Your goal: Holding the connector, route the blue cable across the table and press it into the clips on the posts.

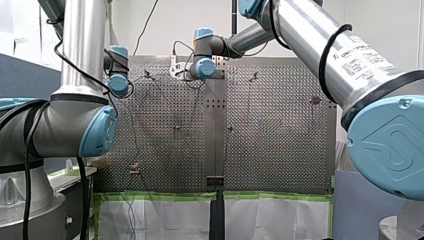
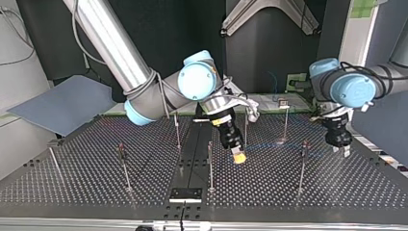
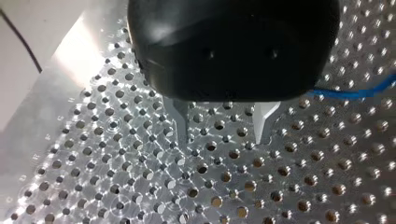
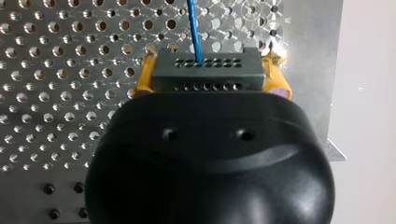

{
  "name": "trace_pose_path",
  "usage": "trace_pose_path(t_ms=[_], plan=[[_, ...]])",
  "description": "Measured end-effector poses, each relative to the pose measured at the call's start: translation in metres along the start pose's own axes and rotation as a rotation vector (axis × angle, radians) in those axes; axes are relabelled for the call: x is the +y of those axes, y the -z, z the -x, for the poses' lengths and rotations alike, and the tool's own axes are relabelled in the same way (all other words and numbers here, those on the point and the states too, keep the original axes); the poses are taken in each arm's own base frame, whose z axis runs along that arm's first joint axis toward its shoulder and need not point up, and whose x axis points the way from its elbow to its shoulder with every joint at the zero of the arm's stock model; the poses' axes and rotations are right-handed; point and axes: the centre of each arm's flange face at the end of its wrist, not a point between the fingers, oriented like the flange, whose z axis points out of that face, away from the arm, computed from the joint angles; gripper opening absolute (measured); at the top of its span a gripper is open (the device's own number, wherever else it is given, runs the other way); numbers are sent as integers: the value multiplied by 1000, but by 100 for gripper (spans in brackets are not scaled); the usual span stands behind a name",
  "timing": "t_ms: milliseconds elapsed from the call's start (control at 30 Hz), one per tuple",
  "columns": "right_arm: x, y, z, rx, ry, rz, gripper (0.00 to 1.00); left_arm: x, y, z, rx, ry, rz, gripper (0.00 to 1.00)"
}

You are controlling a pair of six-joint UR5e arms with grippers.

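My right gripper [image 4: 211, 65] is shut with its yellow pads [image 4: 144, 77] on either side of a dark grey connector [image 4: 205, 77]. The blue cable [image 4: 193, 25] leaves the connector's far face and runs ahead over the perforated table. In the top view that gripper [image 2: 239, 157] hangs just above the table near the middle posts, and a faint blue cable [image 2: 281, 143] stretches from it toward the view's right. My left gripper [image 3: 222, 134] stands open just above the table, its metal fingers [image 3: 180, 122] holding nothing. The cable [image 3: 355, 93] passes beside it.
Several thin posts stand on the perforated table [image 2: 86, 187], among them one [image 2: 210, 163] by the right gripper and one [image 2: 302, 166] near my left gripper [image 2: 340, 147]. A dark plate [image 2: 185, 194] sits at the near edge. A grey board [image 2: 62, 103] lies at the top view's left.
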Motion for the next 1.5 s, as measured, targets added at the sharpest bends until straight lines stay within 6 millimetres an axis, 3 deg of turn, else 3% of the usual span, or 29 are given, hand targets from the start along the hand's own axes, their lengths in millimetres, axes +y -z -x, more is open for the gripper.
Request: trace_pose_path(t_ms=[67, 133, 700, 1100, 1500], plan=[[-1, 0, 0, -2, 0, 2, 0, 0, 7, 2, 2, 19, -11, 97], [-1, 1, 0, -4, 0, 3, 0, -1, 14, 3, 6, 36, -26, 100], [1, 3, 2, -20, 0, 26, 0, -18, 98, -4, 196, 114, -144, 100], [7, 2, 3, -26, 2, 49, 0, -46, 136, 23, 241, 97, -272, 100], [8, 2, 3, -29, 3, 53, 0, -73, 171, 57, 179, 1, -385, 100]])
